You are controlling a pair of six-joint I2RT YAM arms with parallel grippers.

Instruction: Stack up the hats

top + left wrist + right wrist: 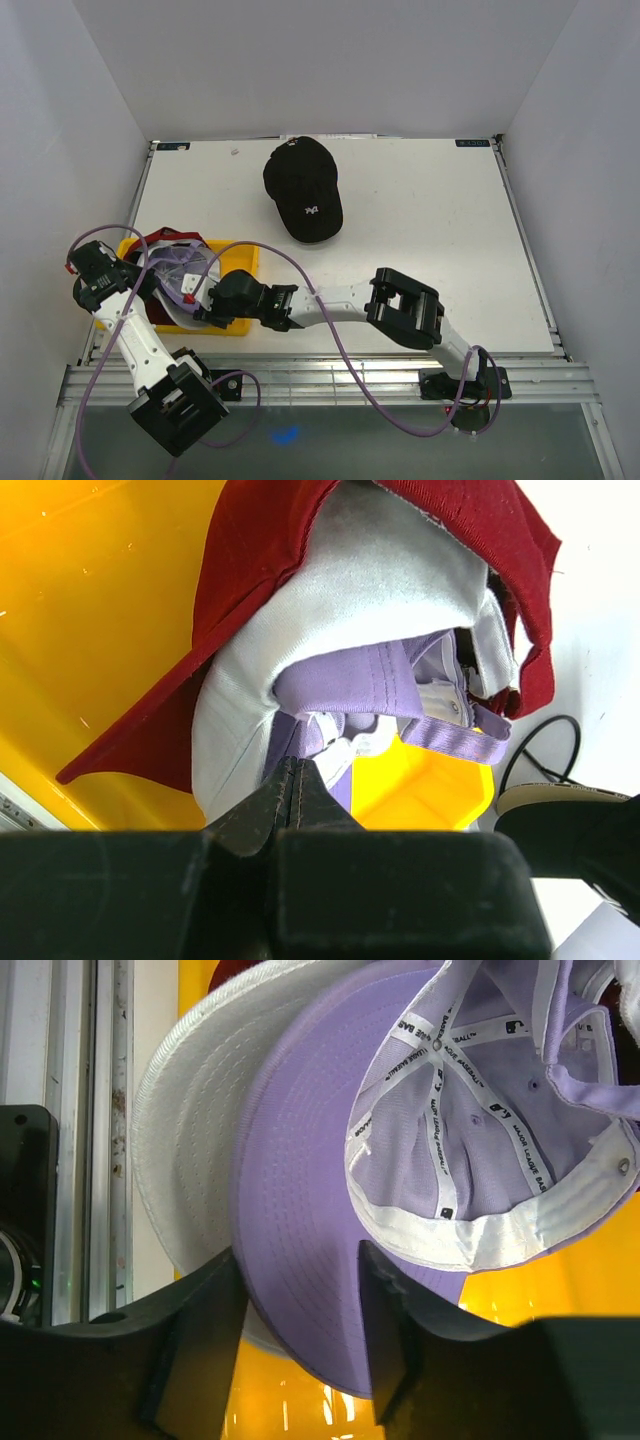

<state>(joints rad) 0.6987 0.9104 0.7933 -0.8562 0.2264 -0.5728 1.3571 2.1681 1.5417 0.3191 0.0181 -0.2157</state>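
A yellow tray at the near left holds three nested upturned caps: dark red outermost, white inside it, lavender innermost. My right gripper is open, with the lavender cap's brim between its fingers and the white brim behind. My left gripper is shut, its tips at the left side of the nested caps. A black cap with a white logo lies alone at mid-table. No tan cap is in view.
Both arms reach over the tray at the table's near left corner. Purple cables loop around the arms. A metal rail runs along the near edge. White walls enclose the table. A thin black wire loop lies beside the tray.
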